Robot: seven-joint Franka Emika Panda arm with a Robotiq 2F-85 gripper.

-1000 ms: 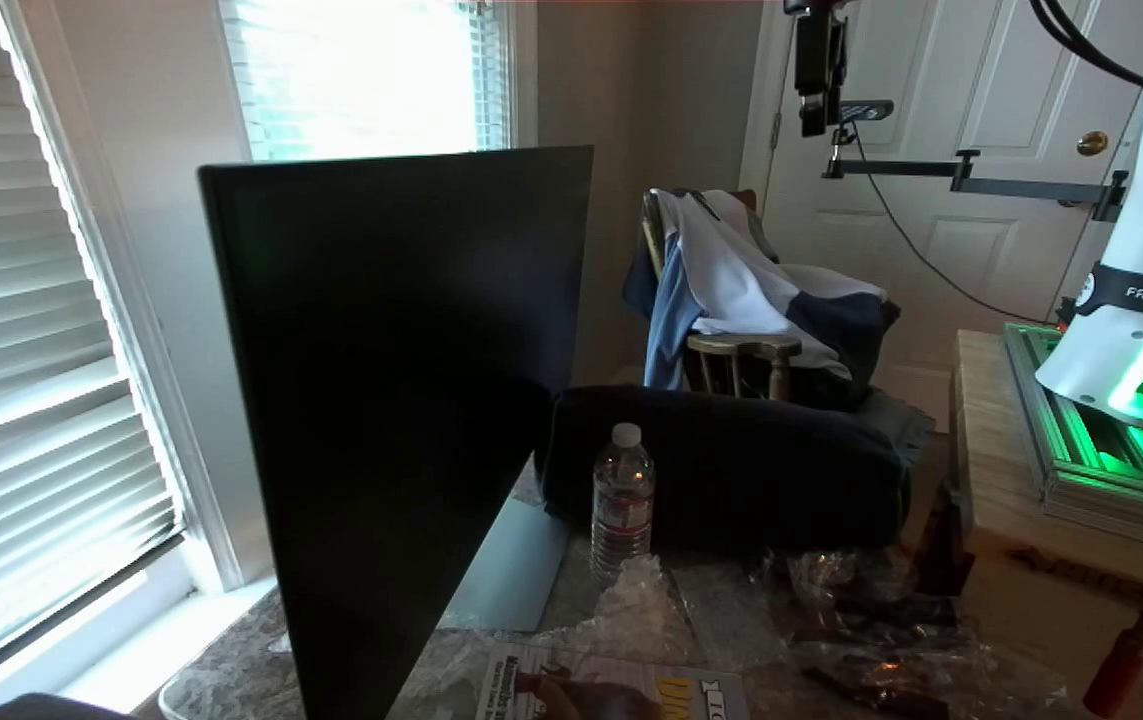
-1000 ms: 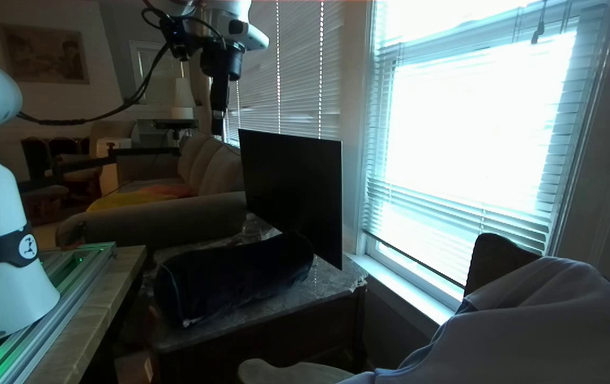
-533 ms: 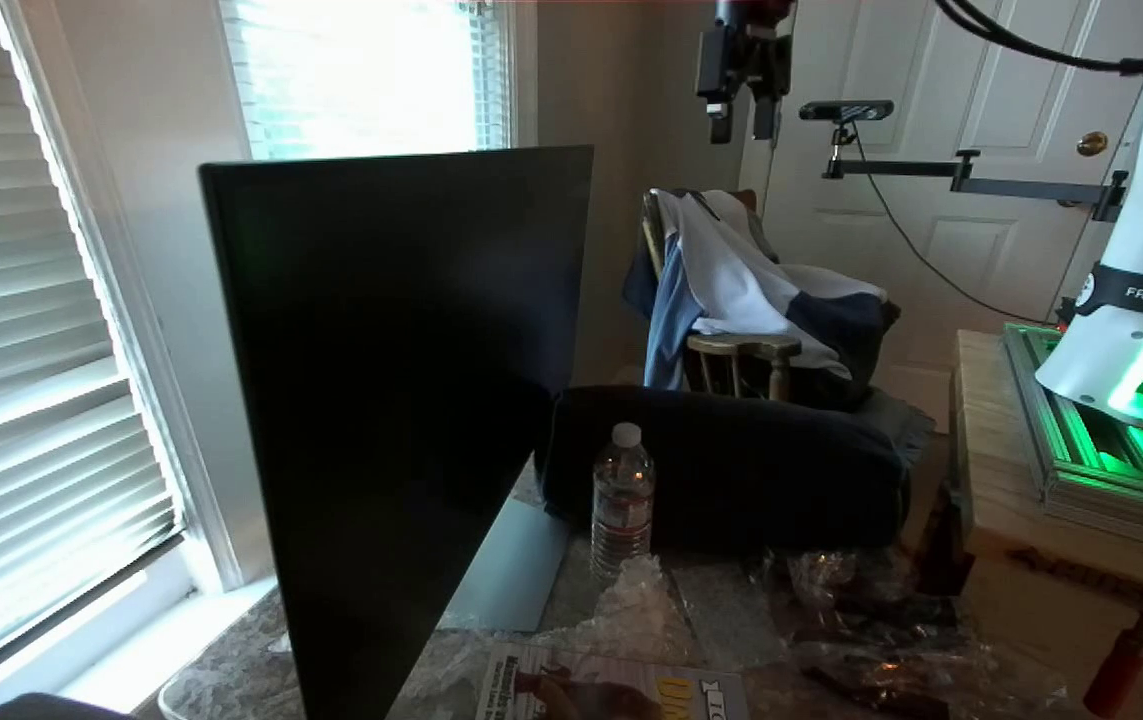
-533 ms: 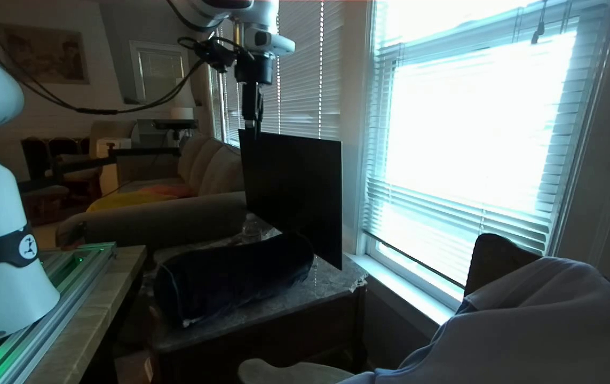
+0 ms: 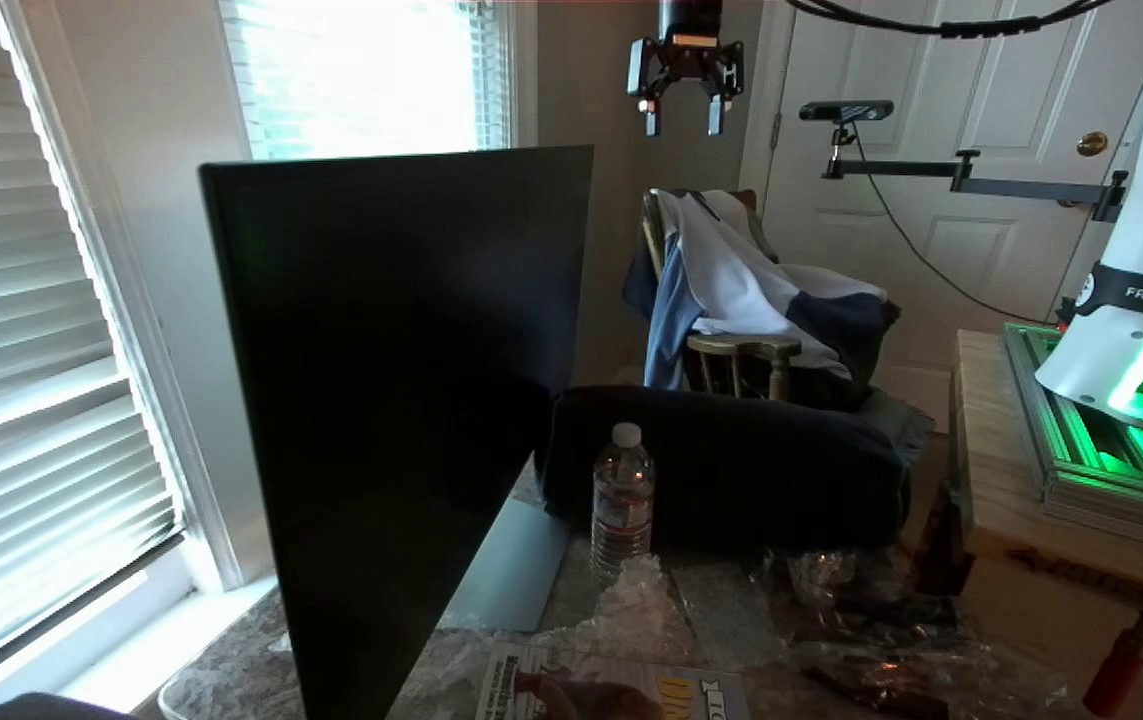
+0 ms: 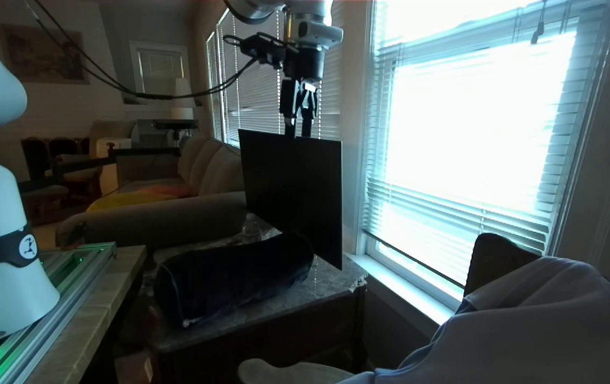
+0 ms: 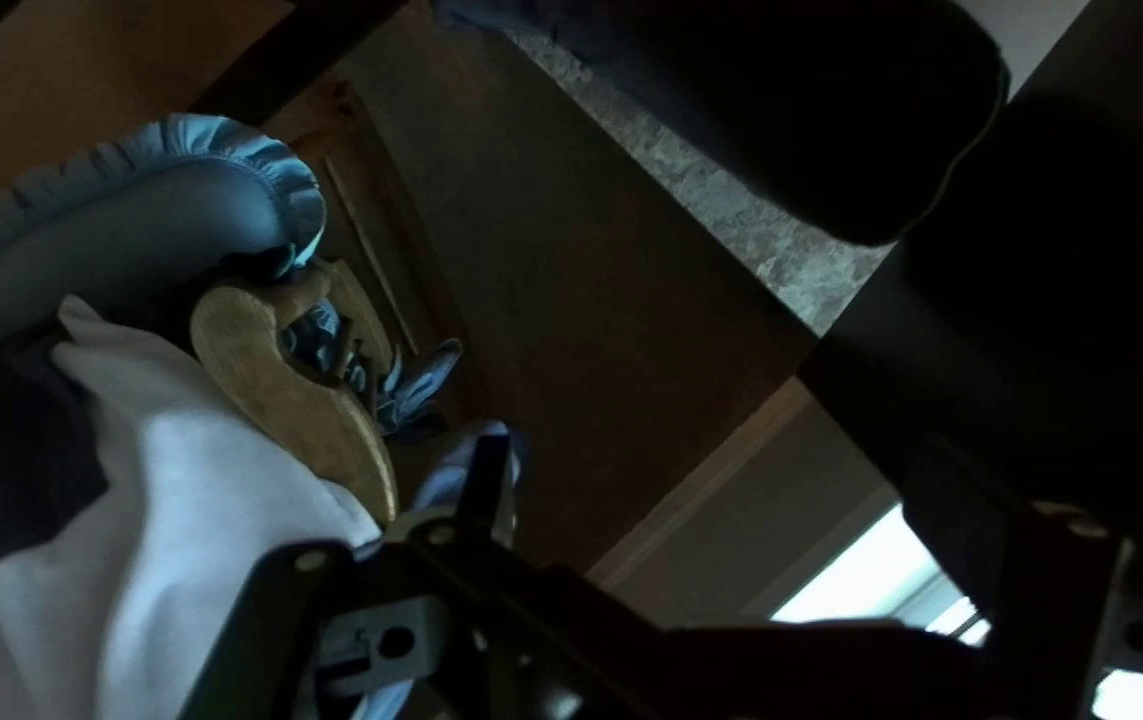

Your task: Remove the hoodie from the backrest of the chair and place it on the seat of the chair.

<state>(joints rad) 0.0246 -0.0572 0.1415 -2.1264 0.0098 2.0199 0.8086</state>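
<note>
The hoodie (image 5: 731,270), white with light blue and dark navy patches, is draped over the chair's backrest (image 5: 653,235) and hangs down over its front. In an exterior view the hoodie (image 6: 539,330) fills the lower right corner. The chair (image 5: 743,346) shows a wooden armrest; in the wrist view the hoodie (image 7: 221,510) lies beside that chair armrest (image 7: 301,400). The seat is mostly hidden; a blue ruffled cushion (image 7: 151,215) shows by it. My gripper (image 5: 683,118) is open and empty, high up and apart from the hoodie. It also shows open in an exterior view (image 6: 298,128).
A large black panel (image 5: 391,380) stands upright on the stone-topped table (image 6: 331,288). A dark rounded cushion (image 5: 731,470) and a water bottle (image 5: 622,505) are on that table, between the panel and the chair. A camera on an arm (image 5: 846,111) stands near the door.
My gripper has moved left in an exterior view and right, towards the window, in an exterior view. It has turned so both fingers show apart. The hoodie and chair have not moved.
</note>
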